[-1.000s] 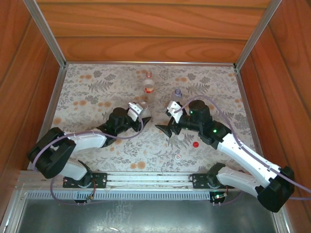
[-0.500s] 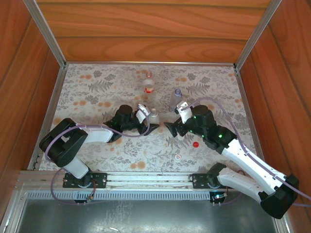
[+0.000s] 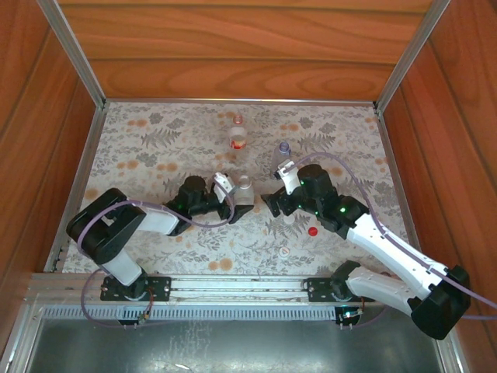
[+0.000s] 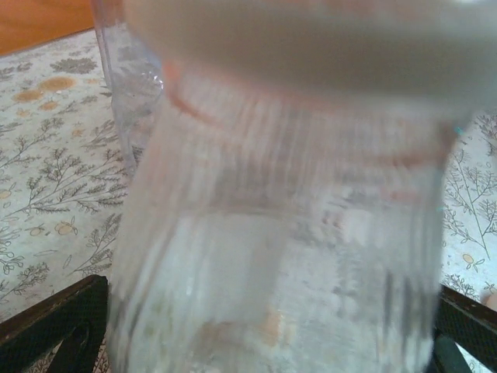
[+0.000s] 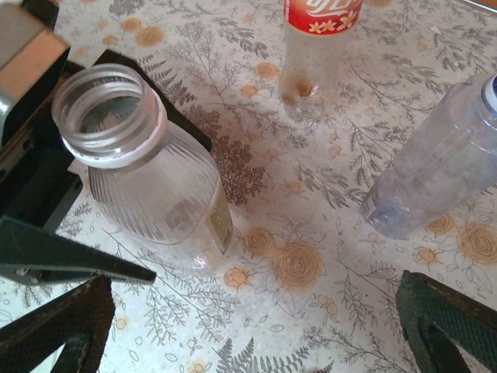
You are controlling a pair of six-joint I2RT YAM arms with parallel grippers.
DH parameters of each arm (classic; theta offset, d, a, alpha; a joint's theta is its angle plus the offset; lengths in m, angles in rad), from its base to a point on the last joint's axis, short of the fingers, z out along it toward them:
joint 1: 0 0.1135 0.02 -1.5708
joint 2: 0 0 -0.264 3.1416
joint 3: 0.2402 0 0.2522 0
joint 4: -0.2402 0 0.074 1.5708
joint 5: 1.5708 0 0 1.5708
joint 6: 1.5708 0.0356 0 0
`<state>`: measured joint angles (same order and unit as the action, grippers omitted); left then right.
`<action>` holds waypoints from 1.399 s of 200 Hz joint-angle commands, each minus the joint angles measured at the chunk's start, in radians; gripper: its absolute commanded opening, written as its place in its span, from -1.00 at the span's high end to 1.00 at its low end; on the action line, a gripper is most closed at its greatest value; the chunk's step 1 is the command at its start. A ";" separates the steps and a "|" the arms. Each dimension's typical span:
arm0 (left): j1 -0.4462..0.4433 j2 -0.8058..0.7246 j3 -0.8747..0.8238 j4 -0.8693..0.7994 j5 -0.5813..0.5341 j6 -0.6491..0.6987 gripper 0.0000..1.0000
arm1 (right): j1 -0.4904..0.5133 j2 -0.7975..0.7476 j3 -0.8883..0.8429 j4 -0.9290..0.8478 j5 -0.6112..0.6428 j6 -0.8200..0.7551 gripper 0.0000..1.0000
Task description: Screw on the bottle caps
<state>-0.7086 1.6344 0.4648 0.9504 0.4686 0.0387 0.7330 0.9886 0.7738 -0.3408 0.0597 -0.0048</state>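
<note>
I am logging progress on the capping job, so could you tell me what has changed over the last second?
The left gripper slid right toward the centre, opening fully around the plain bottle, and its arm's elbow rose. The right gripper, open and empty, shifted only slightly beside that bottle. The red-labelled bottle, the purple-tinted bottle, the red cap and a white cap stayed put.

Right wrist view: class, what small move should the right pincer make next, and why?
Probably move to the small white round plastic cap lying on the floral-patterned table. The ribbed clear plastic bottle stands uncapped between the left pincer's fingers, and the right pincer is open and empty.
</note>
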 commanded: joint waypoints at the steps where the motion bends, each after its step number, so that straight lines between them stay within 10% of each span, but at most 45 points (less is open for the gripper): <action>1: 0.008 0.034 -0.033 0.192 0.011 -0.035 -0.99 | 0.002 0.019 0.019 0.058 0.005 0.043 -0.99; 47: 0.010 0.145 -0.084 0.465 0.043 -0.096 -0.86 | 0.000 0.054 0.038 0.071 -0.014 0.089 -0.99; 142: 0.026 0.185 -0.062 0.465 0.110 -0.083 -0.68 | -0.001 0.090 0.044 0.076 -0.054 0.128 -0.99; 280: 0.028 0.217 -0.028 0.465 0.138 -0.108 -0.21 | -0.055 0.109 0.072 -0.107 0.203 0.298 -0.99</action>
<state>-0.6872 1.8328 0.4206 1.3769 0.5785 -0.0608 0.7109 1.0908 0.8185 -0.3550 0.1513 0.2115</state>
